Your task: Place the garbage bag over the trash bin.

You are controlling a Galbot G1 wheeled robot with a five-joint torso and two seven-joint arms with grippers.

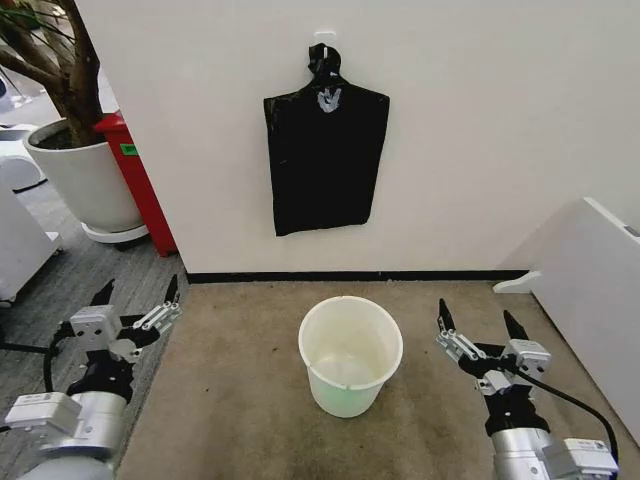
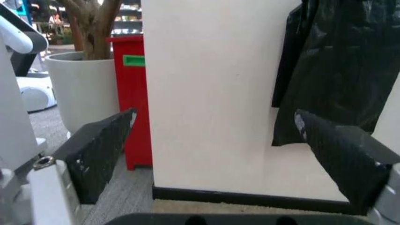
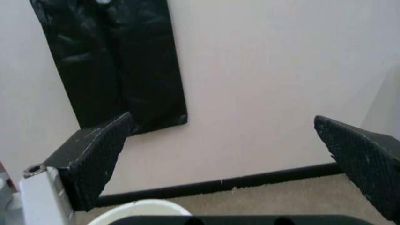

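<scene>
So the cream-white trash bin is sitting upright on the tan carpet in the lower middle of the head view, mouth open and nothing inside that I can make out, with no bag on its rim. The only black bag around is the flat black bag hanging off a hook on the white wall, straight up at 12 o'clock from the bin and well apart from it; it's knotted at the top and hangs limp, bottom edge clear of the black baseboard. Left gripper hovers at about 9 o'clock from the bin, over the edge where carpet meets the grey floor, fingers spread wide with nothing between them. Right gripper is at roughly 3 o'clock from the bin, also spread apart and empty. Neither one touches the bin or the bag. In the left wrist view you look between the two dark fingers at the wall, with the bag up beside it. Right wrist view has the bag on the wall too, plus a sliver of the bin's rim. Over at 10 o'clock there's a white plant pot with a tree trunk in it and a red box beside it.
</scene>
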